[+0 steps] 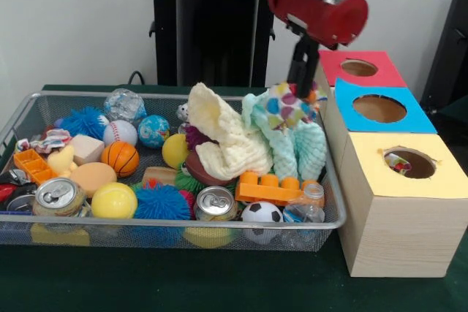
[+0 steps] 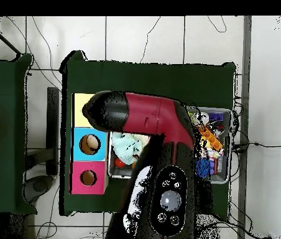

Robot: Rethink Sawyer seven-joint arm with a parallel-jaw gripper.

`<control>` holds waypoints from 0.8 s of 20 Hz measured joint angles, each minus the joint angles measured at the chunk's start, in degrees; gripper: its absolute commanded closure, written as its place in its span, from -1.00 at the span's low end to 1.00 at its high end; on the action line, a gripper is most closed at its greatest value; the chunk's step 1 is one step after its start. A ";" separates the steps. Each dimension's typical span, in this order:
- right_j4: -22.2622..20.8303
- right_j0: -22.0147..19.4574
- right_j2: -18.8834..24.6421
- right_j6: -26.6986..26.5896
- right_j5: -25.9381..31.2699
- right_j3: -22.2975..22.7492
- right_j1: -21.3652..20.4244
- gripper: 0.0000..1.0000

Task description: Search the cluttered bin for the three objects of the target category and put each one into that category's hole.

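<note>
Two cloths lie at the right end of the wire bin (image 1: 22, 111): a cream cloth (image 1: 223, 140) and a mint cloth (image 1: 296, 151); a white cloth with coloured dots (image 1: 284, 111) is held in the air above them. My gripper (image 1: 298, 93) comes down from the red arm and is shut on the top of the dotted cloth, which hangs bunched above the mint one. To the bin's right stand the wooden boxes with a red-topped hole (image 1: 358, 68), a blue-topped hole (image 1: 379, 108) and a yellow-topped hole (image 1: 411, 163). In the overhead view the arm (image 2: 149, 118) hides the gripper; only the mint cloth (image 2: 125, 149) shows.
The bin also holds two drink cans (image 1: 58, 193) (image 1: 215, 202), a basketball (image 1: 120, 157), a yellow ball (image 1: 114, 200), a soccer ball (image 1: 261, 213), an orange brick (image 1: 269, 188) and several spiky balls. Something colourful lies inside the yellow-topped hole.
</note>
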 measured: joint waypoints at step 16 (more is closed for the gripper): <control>5.44 8.10 -7.06 8.95 1.27 -15.28 13.21 1.00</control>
